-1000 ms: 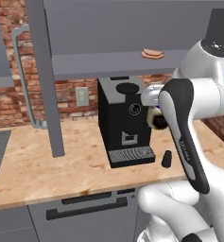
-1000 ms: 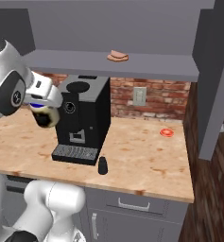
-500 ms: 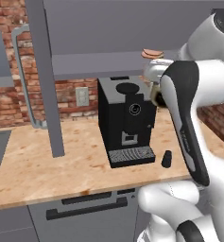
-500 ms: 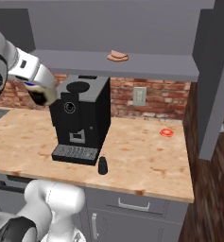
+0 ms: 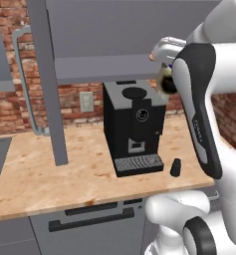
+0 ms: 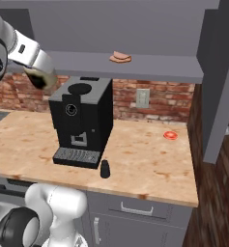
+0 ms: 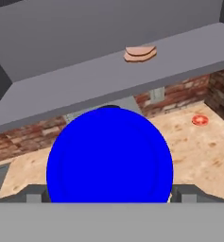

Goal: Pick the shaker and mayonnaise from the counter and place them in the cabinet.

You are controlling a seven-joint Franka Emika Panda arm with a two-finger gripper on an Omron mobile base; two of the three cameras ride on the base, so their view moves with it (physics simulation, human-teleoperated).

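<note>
- You are carrying the small blue-lidded jar of pale mayonnaise (image 7: 109, 153), with the hand (image 6: 41, 77) clamped on it, lid toward the hand camera.
- You are holding it high, just above the black coffee machine (image 6: 82, 120) and near the front edge of the grey wall cabinet's flat shelf (image 6: 150, 67), likely so it clears that edge.
- The small black tapered shaker (image 5: 176, 168) is waiting upright on the light wood-grain surface (image 5: 50, 174), just beside the machine's drip tray.
- A flat brownish item (image 7: 140, 53) is occupying part of the shelf.
</note>
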